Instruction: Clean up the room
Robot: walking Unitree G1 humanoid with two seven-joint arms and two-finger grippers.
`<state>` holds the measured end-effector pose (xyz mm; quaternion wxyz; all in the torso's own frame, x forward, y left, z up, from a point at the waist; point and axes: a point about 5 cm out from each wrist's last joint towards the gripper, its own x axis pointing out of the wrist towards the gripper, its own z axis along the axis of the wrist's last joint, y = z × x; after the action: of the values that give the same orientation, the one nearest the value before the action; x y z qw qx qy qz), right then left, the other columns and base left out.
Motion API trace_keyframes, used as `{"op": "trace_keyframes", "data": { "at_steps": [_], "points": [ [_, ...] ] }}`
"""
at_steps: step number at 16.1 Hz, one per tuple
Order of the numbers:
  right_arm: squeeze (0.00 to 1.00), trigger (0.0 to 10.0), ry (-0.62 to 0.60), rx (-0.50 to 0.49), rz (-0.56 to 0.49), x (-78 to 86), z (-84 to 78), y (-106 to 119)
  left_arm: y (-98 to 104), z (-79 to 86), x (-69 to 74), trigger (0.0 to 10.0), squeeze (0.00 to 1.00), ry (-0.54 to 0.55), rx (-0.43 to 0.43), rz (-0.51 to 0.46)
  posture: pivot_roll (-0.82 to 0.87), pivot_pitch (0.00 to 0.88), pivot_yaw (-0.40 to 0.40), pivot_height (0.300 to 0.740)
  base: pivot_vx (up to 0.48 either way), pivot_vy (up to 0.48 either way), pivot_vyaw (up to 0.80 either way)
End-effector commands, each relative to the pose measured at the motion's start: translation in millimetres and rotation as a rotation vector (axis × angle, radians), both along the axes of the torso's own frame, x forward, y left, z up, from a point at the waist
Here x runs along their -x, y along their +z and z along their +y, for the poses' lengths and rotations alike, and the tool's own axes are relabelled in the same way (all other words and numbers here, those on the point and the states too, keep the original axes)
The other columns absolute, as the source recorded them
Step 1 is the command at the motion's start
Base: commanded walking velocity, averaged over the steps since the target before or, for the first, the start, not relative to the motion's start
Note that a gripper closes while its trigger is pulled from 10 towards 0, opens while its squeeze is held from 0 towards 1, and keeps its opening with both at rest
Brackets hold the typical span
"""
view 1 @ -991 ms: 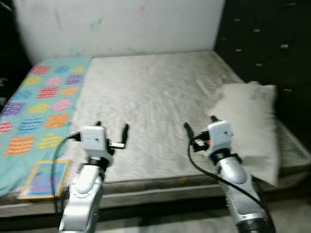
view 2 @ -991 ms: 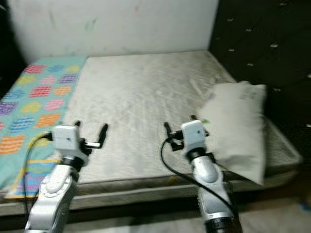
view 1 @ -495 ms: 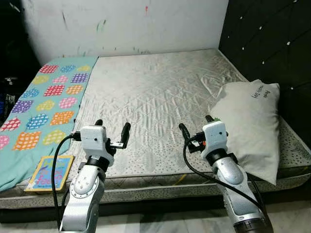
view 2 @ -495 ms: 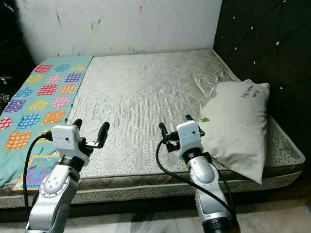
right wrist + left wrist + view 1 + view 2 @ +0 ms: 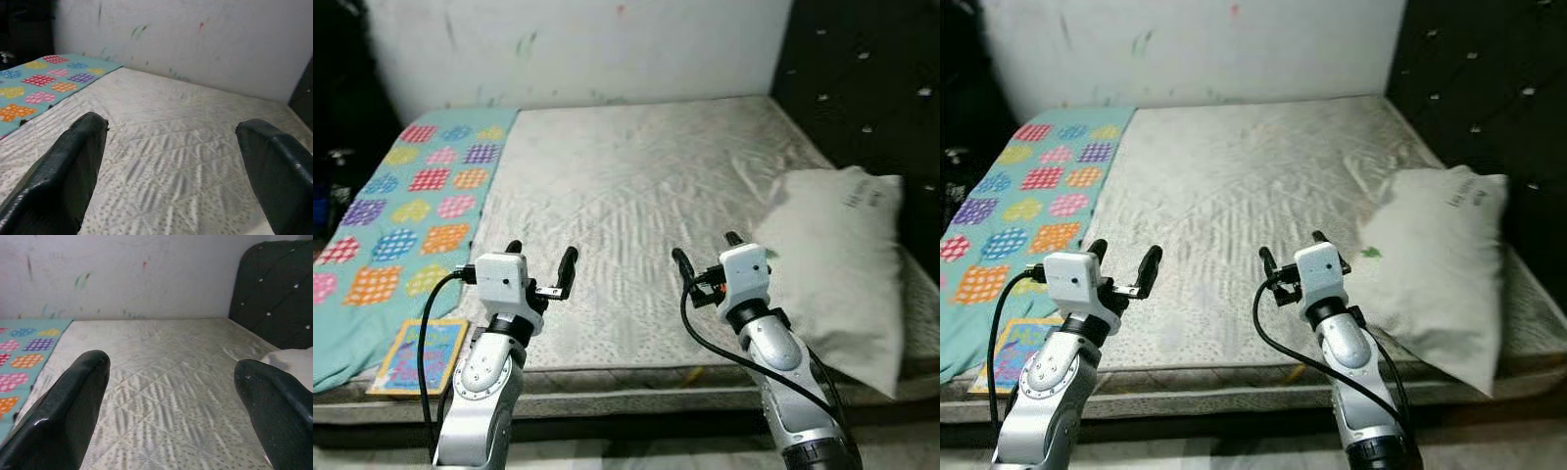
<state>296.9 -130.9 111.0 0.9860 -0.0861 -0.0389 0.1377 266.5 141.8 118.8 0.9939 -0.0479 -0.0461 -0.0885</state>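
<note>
Left eye view, nearest first: left gripper (image 5: 540,262) at lower left of frame, fingers spread wide, nothing between them, raised above the near edge of the mattress (image 5: 636,206). Right gripper (image 5: 705,257) at lower centre-right, likewise spread wide and empty, above the same near edge, black cable looping down beside its silver arm. At far lower left, flat on the near corner of the bed beside the left arm, a colourful picture book (image 5: 416,355), lying partly on the teal blanket (image 5: 401,211). Blanket with rows of checked patches in orange, pink, purple and yellow, running up the left side of the frame along the mattress edge. At right of frame, just beside the right gripper, a pale pillow (image 5: 842,259) with small dark lettering near its upper corner, lying slantwise on the mattress, its lower end reaching over the near right edge. Middle of frame: bare quilted mattress, pale grey, creased near the pillow. Upper right: dark tufted headboard (image 5: 871,88) behind the pillow. Top of frame: white wall (image 5: 578,44) with faint coloured marks. Wrist views: each pair of black fingers wide apart, with quilted mattress and marked wall between and beyond.
</note>
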Motion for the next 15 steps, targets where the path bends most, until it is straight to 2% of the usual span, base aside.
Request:
{"op": "trace_keyframes", "data": {
  "at_steps": [1,10,15],
  "points": [
    [0.0,10.0,-0.002,-0.011,-0.027,-3.4,1.6,6.1,3.0,1.7,-0.6,10.0,0.0,-0.008,-0.008,-0.015,-0.13,0.0,0.06,0.74,0.315,0.0,0.0],
    [0.0,10.0,-0.011,0.0,-0.037,-5.8,1.8,6.5,2.7,2.1,-0.7,10.0,0.0,-0.002,-0.006,-0.008,-0.13,0.0,0.06,0.74,0.309,0.0,0.0],
    [0.0,10.0,-0.016,0.009,-0.039,-5.1,-1.3,5.4,-2.3,2.6,-1.4,10.0,0.0,0.033,0.003,0.028,-0.13,0.0,0.061,0.74,0.0,0.0,0.0]
  ]
}}
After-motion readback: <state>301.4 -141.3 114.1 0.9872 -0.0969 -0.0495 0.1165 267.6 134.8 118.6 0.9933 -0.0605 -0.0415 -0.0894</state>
